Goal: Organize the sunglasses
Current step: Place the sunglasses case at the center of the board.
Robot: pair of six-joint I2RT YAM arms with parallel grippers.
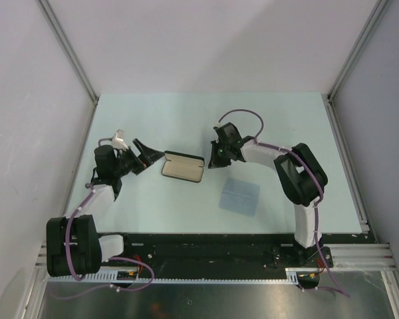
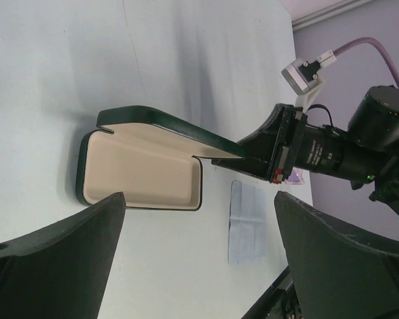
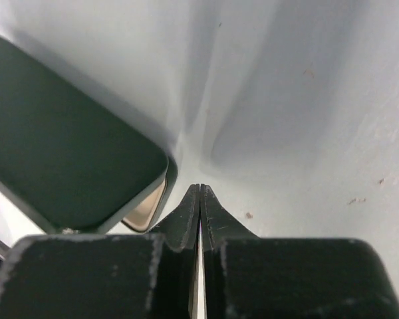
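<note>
From above, the left gripper (image 1: 149,159) stands wide open and empty, with the open black case (image 1: 183,166) just ahead of its fingertips. The right gripper (image 1: 212,162) sits at the case's other end, and the blue cloth (image 1: 240,196) lies near it on the table (image 1: 153,113). In the left wrist view, a pink-purple sliver of the sunglasses (image 2: 294,177) shows just beneath the right gripper's body, mostly hidden. In the right wrist view, its fingers (image 3: 216,219) are pressed together on nothing, tips beside the lid's corner
</note>
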